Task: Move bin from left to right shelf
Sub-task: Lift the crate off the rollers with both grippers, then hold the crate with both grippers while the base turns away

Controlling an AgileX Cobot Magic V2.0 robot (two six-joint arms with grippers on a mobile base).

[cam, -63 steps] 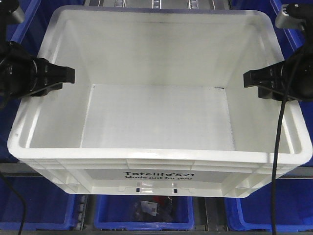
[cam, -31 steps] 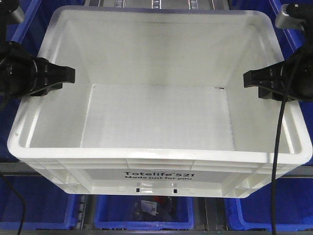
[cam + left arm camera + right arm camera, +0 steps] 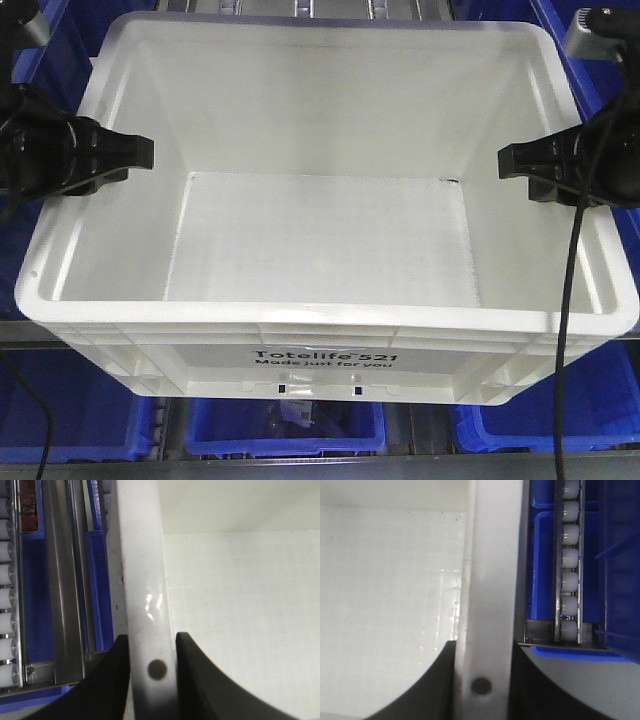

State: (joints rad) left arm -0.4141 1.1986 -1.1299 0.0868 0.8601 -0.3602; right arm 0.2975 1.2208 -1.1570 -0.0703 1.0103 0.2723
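Note:
The white bin point(image 3: 320, 318), printed "Totelife 521", fills the front view and is empty inside. My left gripper point(image 3: 135, 153) straddles its left rim and my right gripper point(image 3: 512, 160) straddles its right rim. From the left wrist, the black fingers of the left gripper point(image 3: 152, 645) press on both sides of the white rim point(image 3: 142, 580). From the right wrist, the right gripper point(image 3: 482, 650) clamps the opposite rim point(image 3: 490, 570) in the same way. Each rim carries a dark round dot between the fingers.
Blue bins point(image 3: 280, 432) sit on the shelf level below the white bin, with more blue at both upper corners. A grey shelf rail point(image 3: 20, 335) runs behind the bin's lower edge. Roller tracks point(image 3: 569, 580) and metal rails point(image 3: 60, 605) flank the bin.
The shelf and blue bins behind have slid up and slightly left in the front view, while the bin and both grippers keep their places in frame. Both grips are unchanged.

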